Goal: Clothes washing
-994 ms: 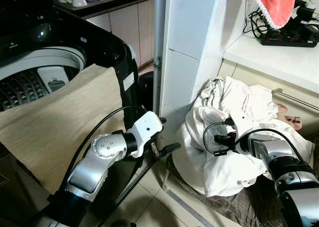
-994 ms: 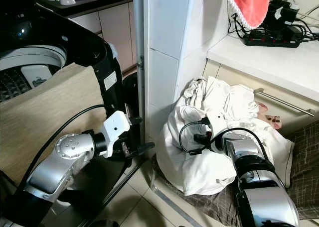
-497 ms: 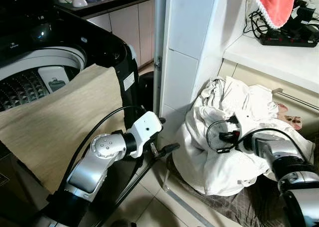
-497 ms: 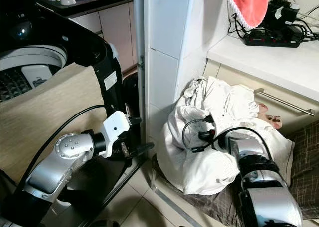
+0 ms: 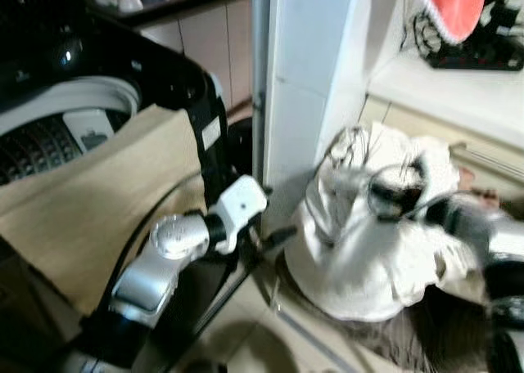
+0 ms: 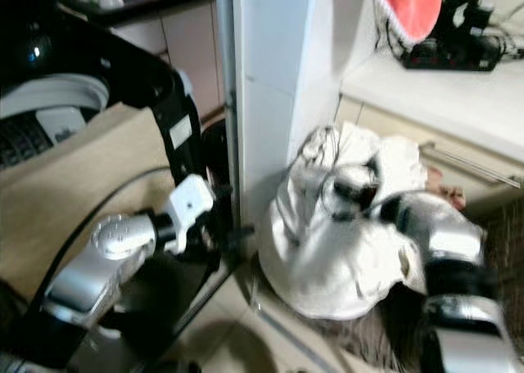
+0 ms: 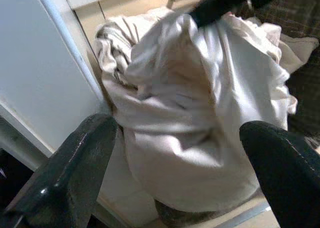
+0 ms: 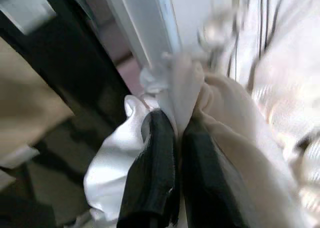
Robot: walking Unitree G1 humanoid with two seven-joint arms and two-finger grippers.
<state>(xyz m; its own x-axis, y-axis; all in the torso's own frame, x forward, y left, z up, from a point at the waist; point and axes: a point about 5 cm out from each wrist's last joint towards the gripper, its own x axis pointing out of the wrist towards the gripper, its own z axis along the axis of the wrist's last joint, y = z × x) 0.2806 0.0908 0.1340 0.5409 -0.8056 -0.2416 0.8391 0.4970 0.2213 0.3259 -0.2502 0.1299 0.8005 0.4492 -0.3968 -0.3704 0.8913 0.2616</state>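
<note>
Head views are motion-blurred, details soft. White laundry pile point(image 5: 368, 250) sits on a raised seat against the base of the white pillar point(image 5: 303, 87), on the pillar's right, partly over a dark checked fabric point(image 6: 491, 226). Right gripper point(image 8: 172, 138) is clenched on a fold of the white cloth: in the right wrist view both black fingers point(image 8: 155, 173) are pressed together with a pinch of fabric between them, pillar edge just beyond. In the eye views the right arm point(image 6: 434, 234) reaches in from the pillar's right, wrist at the top of the pile, cloth bunched up around it. Left gripper point(image 7: 175, 153) is released, holding nothing: its two fingers stand wide apart in the left wrist view, with the pile and the pillar base seen between them, not touching either. Left arm point(image 5: 164, 258) is low on the pillar's left, fingertips near the pillar foot. Top-loading washing machine point(image 5: 98, 103) stands left of the pillar, lid up, drum visible; a beige cloth point(image 5: 90, 209) is draped over its front edge. Right of the pillar, above the pile: a white counter point(image 5: 458, 95) with a black power strip point(image 6: 450, 54) and cables, and a red cloth point(image 5: 450, 9) hanging at the top.
</note>
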